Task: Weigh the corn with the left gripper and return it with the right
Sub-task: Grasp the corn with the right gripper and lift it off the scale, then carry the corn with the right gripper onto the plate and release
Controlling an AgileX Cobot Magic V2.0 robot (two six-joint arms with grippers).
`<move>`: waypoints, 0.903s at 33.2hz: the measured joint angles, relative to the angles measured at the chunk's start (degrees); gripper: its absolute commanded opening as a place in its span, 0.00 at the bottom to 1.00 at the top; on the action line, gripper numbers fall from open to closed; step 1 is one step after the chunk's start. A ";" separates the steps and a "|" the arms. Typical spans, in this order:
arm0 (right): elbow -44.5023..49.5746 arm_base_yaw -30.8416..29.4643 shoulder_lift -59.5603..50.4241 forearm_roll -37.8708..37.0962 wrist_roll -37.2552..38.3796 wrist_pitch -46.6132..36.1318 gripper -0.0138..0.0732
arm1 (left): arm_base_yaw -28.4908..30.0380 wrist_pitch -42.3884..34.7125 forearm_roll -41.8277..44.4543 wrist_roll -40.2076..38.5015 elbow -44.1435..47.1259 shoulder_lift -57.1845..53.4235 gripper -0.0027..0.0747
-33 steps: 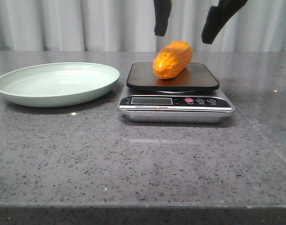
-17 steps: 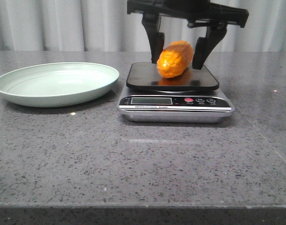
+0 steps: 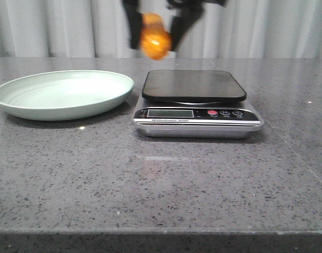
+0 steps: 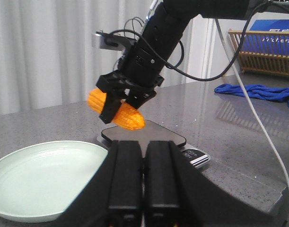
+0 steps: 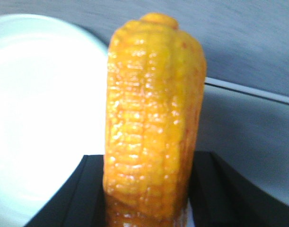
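The orange-yellow corn (image 3: pixel 154 38) hangs in the air above the left part of the scale, held by my right gripper (image 3: pixel 154 25), which is shut on it. In the right wrist view the corn (image 5: pixel 153 118) fills the middle between the black fingers (image 5: pixel 85 189). The left wrist view shows the right gripper (image 4: pixel 125 99) holding the corn (image 4: pixel 118 111) above the scale. My left gripper (image 4: pixel 143 156) is shut and empty, low and nearer the camera, away from the corn; it is out of the front view.
A silver kitchen scale with a black platform (image 3: pixel 195 87) stands at the middle. A pale green plate (image 3: pixel 66 95) lies to its left. A blue cloth (image 4: pixel 258 92) and a wooden rack (image 4: pixel 267 52) lie off to the side.
My right gripper came down around the corn on the scale, shut on it, lifted it and carried it left towards the plate. The scale platform is now bare.
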 measured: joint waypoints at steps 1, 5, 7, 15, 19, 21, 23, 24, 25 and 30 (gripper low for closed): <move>-0.93 0.82 0.53 0.71 -0.54 -0.74 0.33 | 0.00 0.00 0.00 0.00 0.00 0.00 0.21; -4.75 3.13 4.42 4.03 -1.01 -2.05 0.42 | 0.00 0.00 0.00 0.00 0.00 0.00 0.21; -6.41 3.42 6.78 4.67 -1.02 -1.90 0.47 | 0.00 0.00 0.00 0.00 0.00 0.00 0.21; -8.40 3.42 12.87 5.04 -1.11 -1.05 0.52 | 0.00 0.00 0.00 0.00 0.00 0.00 0.21; -8.40 3.42 13.57 5.17 -1.26 -0.82 0.63 | 0.00 0.00 0.00 0.00 0.00 0.00 0.21; -8.49 3.42 13.57 5.26 -1.26 -0.82 0.68 | 0.00 0.00 0.00 0.00 0.00 0.00 0.21; -8.49 3.42 13.57 5.39 -1.26 -0.82 0.72 | 0.00 0.00 0.00 0.00 0.00 0.00 0.21; -8.49 3.42 13.57 5.39 -1.26 -0.82 0.73 | 0.00 0.00 0.00 0.00 0.00 0.00 0.21; -8.49 3.42 13.57 5.39 -1.26 -0.72 0.74 | 0.00 0.00 0.00 0.00 0.00 0.00 0.21; -8.49 3.42 12.83 5.13 -1.26 -0.59 0.74 | 0.00 0.00 0.00 0.00 0.00 0.00 0.21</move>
